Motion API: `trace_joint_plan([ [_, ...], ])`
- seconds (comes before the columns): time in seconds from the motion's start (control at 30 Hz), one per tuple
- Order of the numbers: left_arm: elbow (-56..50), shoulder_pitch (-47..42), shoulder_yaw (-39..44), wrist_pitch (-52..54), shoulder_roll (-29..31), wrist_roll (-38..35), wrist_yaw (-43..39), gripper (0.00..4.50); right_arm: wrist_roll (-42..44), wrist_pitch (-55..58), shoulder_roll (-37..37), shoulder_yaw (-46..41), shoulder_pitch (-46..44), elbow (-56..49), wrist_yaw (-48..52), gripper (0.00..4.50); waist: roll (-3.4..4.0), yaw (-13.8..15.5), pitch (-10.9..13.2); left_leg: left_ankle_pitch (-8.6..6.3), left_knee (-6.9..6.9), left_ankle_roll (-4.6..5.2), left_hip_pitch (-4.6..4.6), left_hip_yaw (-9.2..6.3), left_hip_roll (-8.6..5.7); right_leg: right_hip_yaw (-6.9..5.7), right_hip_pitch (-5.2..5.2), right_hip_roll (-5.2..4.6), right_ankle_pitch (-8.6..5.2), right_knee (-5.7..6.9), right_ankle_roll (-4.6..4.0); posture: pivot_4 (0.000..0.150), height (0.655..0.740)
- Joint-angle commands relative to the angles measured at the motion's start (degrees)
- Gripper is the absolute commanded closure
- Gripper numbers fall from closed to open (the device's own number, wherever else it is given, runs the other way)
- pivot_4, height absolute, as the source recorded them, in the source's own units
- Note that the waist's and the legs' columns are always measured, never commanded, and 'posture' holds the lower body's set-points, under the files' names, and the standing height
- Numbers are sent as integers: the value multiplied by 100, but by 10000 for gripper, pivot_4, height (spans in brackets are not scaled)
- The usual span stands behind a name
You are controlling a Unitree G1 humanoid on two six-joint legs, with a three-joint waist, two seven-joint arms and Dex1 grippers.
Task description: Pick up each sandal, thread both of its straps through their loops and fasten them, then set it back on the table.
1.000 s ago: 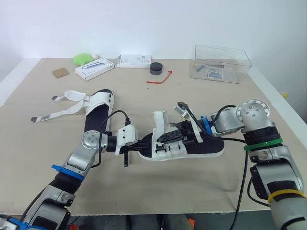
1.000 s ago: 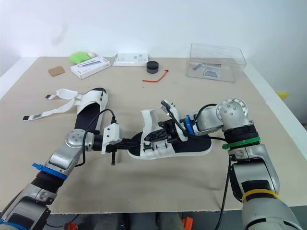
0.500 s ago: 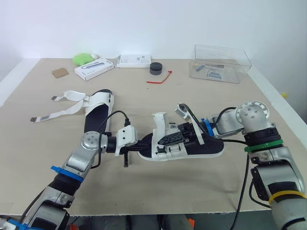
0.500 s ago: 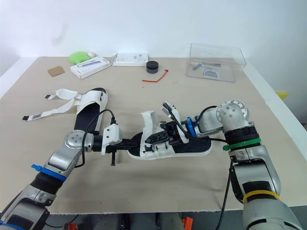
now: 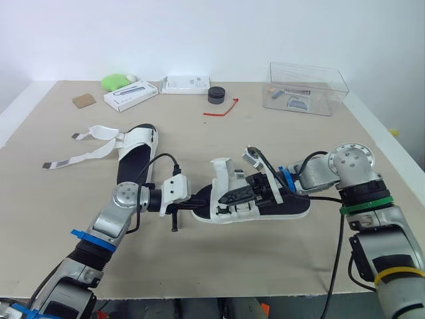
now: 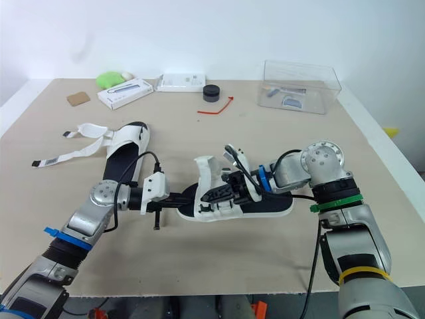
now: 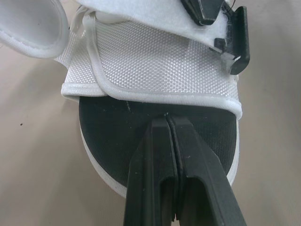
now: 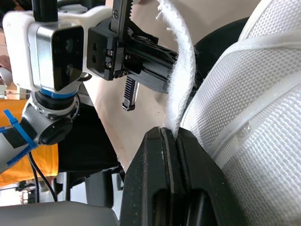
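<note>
You are steadying the sandal [image 5: 292, 207].
Left gripper [image 7: 168, 120] is pressing down on its sole [image 7: 115, 136] so right gripper [image 8: 168, 134], pinching a strap [image 8: 181, 70], can thread.

No text or label is legible.

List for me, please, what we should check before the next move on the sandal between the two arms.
1. Left gripper shut and pressing down on the held sandal's sole: ok.
2. Right gripper shut on a strap: ok.
3. That strap passed through its loop: cannot tell.
4. Held sandal's second strap fastened: cannot tell.
5. Other sandal fastened: not ok, its loose straps lie on the table.
</note>
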Motion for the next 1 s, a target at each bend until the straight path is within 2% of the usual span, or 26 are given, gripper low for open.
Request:
trace_joint_plan([
  [0.03, 212, 98, -141, 79, 61, 224, -16, 45000, -179, 148, -92, 123, 213, -672, -10, 44721, 1, 0, -1, -1, 0, 1, 0, 0, 0, 0, 0, 0, 0, 0, 1, 1500, 7400],
  [0.47, 262, 113, -190, 28, -17, 270, 61, 45000, -1449, -76, -163, 174, 526, -2409, 491, 44721, 2, 3, -8, -1, 0, 2, 4, -4, -2, -2, 3, -1, -1, -1, 2, 1500, 7400],
  [0.5, 276, 103, -186, 22, -22, 278, 59, 45000, -1507, -104, -175, 149, 551, -2563, 602, 39497, 2, 5, -9, -1, 0, 2, 4, -4, -2, -3, 4, -2, -1, 0, 2, 1500, 7400],
  [0.53, 296, 92, -183, 15, -26, 284, 55, 45000, -1602, -158, -182, 126, 566, -2692, 709, 36736, 2, 7, -9, -1, 1, 2, 6, -4, -2, -3, 5, -2, -1, 0, 2, 1500, 7400],
  [0.57, 311, 83, -182, 8, -28, 289, 52, 45000, -1683, -215, -182, 96, 560, -2773, 784, 32016, 2, 10, -9, -1, 1, 2, 6, -4, -4, -3, 5, -4, -1, 0, 2, 1500, 7400],
  [0.67, 356, 55, -179, -15, -40, 300, 42, 45000, -1810, -234, -38, -216, 215, -2459, 898, 24756, 2, 10, -9, -1, 2, 2, 6, -5, -6, -3, 6, -5, -2, 0, 3, 1500, 7400],
  [1.0, 436, 4, -215, -77, -115, 322, 12, 45000, -2594, -215, 261, -501, -362, -1773, 1287, 24756, 3, 11, -8, 1, 12, 1, 5, -1, -7, -1, 5, -3, 5, 2, 6, 1500, 7400],
])
